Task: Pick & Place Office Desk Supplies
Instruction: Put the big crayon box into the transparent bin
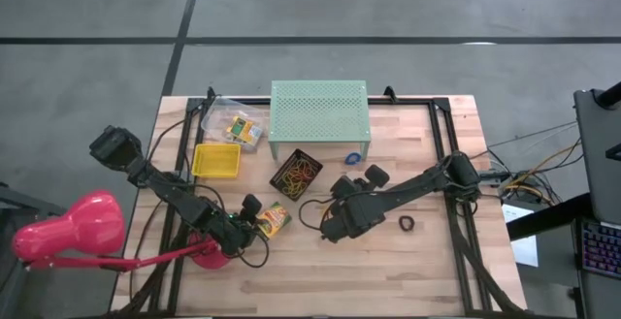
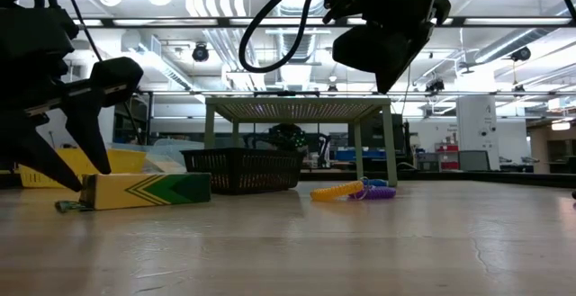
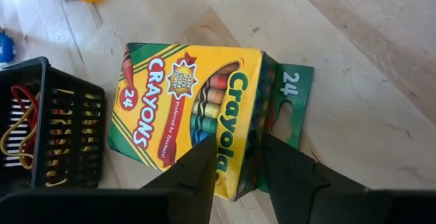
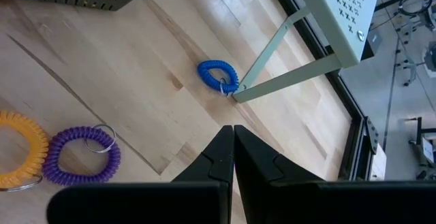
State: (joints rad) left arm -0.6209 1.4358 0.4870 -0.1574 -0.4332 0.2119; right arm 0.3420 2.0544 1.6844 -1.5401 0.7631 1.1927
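the left tool (image 3: pixel 235 166) is part open around the flap end of one crayon box (image 3: pixel 191 115), which lies flat on the counter (image 1: pixel 427 261) just beside the black basket (image 3: pixel 51 139), likely for lifting. the right tool (image 4: pixel 234 152), pressed together and empty, hangs past the basket, above three coil bands: blue (image 4: pixel 218 75), purple (image 4: pixel 82 156), yellow (image 4: pixel 20 149).
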